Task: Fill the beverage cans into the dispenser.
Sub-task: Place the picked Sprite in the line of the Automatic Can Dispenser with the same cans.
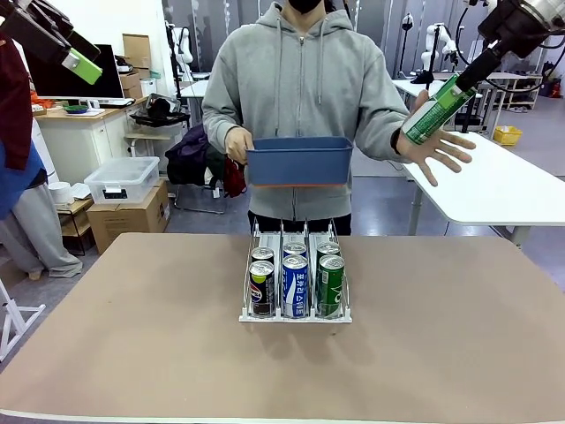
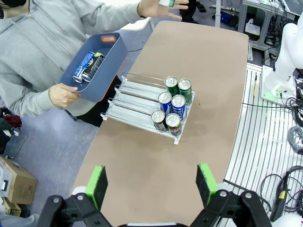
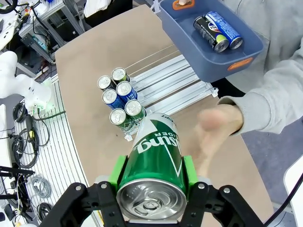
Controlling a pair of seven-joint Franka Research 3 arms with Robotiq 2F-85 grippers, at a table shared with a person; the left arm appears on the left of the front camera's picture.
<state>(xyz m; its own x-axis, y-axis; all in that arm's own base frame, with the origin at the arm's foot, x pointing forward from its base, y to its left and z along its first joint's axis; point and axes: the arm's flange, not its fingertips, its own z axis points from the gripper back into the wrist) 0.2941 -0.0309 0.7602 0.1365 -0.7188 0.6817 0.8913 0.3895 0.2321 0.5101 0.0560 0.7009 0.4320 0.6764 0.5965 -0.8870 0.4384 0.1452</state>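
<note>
My right gripper (image 1: 461, 87) (image 3: 154, 176) is raised at the far right, shut on a green beverage can (image 1: 439, 110) (image 3: 157, 153). Beside that can is the person's open hand (image 1: 434, 146) (image 3: 217, 126). The clear dispenser (image 1: 296, 318) (image 2: 135, 101) (image 3: 176, 85) sits mid-table with several cans at its front: black (image 1: 261, 287), blue (image 1: 295, 285) and green (image 1: 330, 284). My left gripper (image 1: 81, 66) (image 2: 151, 184) hangs open and empty, high at the left. The person holds a blue bin (image 1: 300, 161) (image 2: 117, 52) (image 3: 210, 56) containing two cans (image 2: 89, 66) (image 3: 218, 30).
The person stands at the table's far edge behind the dispenser. Bare brown tabletop (image 1: 132, 336) lies on both sides of the dispenser and in front of it. A white table (image 1: 503, 190) stands behind at the right, boxes and a clear crate (image 1: 122, 181) at the left.
</note>
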